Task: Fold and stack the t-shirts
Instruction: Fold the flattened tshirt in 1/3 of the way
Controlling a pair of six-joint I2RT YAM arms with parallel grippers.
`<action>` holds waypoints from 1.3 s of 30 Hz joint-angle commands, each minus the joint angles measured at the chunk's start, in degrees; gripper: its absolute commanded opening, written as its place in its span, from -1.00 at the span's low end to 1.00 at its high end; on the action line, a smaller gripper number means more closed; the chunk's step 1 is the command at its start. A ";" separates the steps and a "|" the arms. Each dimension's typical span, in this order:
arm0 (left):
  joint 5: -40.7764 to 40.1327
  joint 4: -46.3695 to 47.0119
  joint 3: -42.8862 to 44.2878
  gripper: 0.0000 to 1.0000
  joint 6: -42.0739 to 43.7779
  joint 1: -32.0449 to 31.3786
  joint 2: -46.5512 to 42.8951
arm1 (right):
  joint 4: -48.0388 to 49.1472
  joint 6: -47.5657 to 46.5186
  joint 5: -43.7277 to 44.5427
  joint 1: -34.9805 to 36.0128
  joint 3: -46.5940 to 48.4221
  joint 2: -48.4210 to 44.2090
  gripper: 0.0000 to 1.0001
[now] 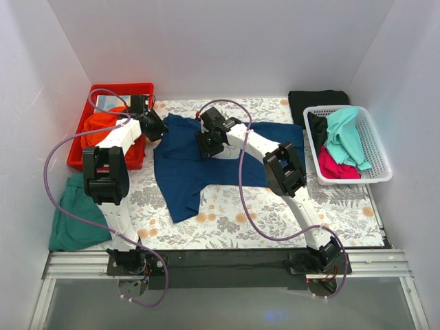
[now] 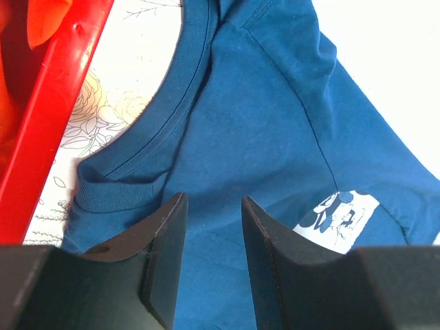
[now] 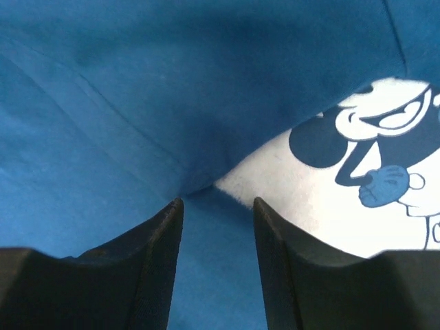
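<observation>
Fold just starting: the navy shirt (image 2: 275,124) lies under 2 half-open, empty claws, collar (image 2: 148,134) ahead of the left claw (image 2: 210,206), print (image 3: 323,199) ahead-right of the right claw (image 3: 216,206); next, each must pinch cloth.

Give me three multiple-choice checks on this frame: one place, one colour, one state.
1. Where does the white basket sit? A) left edge B) right side of the table C) between the arm bases
2. What colour is the shirt spread mid-table? A) navy blue B) red C) white
3. The left gripper is: A) shut on the collar B) open over the shirt C) out of view

1 B: top view shows it at the right. 2 A: navy in every view. 3 B: left wrist view shows its fingers apart, cloth between.
</observation>
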 commanded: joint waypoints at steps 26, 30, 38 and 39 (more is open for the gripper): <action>-0.79 0.52 -2.21 -0.28 0.23 2.06 -3.72 | 2.17 0.18 2.75 2.60 0.68 -0.59 -0.04; -0.79 0.61 -2.30 -0.28 0.23 2.15 -3.81 | 2.08 -0.35 3.89 3.04 0.94 -0.67 -0.06; -0.27 0.96 -2.82 -0.28 0.14 2.24 -3.81 | 1.82 -1.40 8.46 3.75 2.09 -2.43 -0.07; -0.35 0.96 -2.82 -0.28 0.14 2.24 -3.81 | 1.73 -1.49 8.64 4.01 2.09 -2.61 -0.07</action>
